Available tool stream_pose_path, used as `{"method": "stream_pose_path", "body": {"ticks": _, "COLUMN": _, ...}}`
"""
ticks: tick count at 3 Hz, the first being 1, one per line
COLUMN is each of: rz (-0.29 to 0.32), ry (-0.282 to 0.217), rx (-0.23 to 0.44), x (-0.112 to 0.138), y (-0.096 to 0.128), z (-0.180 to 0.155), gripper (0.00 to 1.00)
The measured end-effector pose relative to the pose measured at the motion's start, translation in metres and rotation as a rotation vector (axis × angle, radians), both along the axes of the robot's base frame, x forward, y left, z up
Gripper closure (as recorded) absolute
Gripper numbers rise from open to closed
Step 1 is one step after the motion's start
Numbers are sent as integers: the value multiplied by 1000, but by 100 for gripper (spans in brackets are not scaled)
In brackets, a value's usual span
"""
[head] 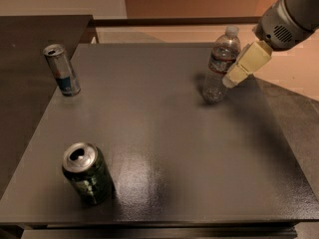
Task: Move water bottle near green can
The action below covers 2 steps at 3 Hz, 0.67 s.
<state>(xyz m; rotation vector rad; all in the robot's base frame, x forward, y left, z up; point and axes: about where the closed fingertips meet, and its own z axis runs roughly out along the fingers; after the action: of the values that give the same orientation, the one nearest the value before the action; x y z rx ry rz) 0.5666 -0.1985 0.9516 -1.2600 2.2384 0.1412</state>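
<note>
One silver can (62, 71) far-left; gripper (245, 65) beside water bottle (218, 69).

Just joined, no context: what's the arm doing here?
The arm's gripper is at the right side of the bottle, about label height; whether it has hold of it can't be told. The bottle stands upright at the far right of the table. The green can stands at the near left, well away from it, so the move isn't done. A silver-and-blue can stands far left.
</note>
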Motion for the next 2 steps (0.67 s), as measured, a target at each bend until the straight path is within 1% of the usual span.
{"method": "stream_pose_path", "body": {"ticks": 1, "rz": -8, "ry": 10, "rx": 70, "x": 10, "y": 9, "z": -3, "gripper": 0}}
{"method": "stream_pose_path", "body": {"ticks": 2, "rz": -7, "ry": 13, "rx": 118, "x": 16, "y": 16, "z": -4, "gripper": 0}}
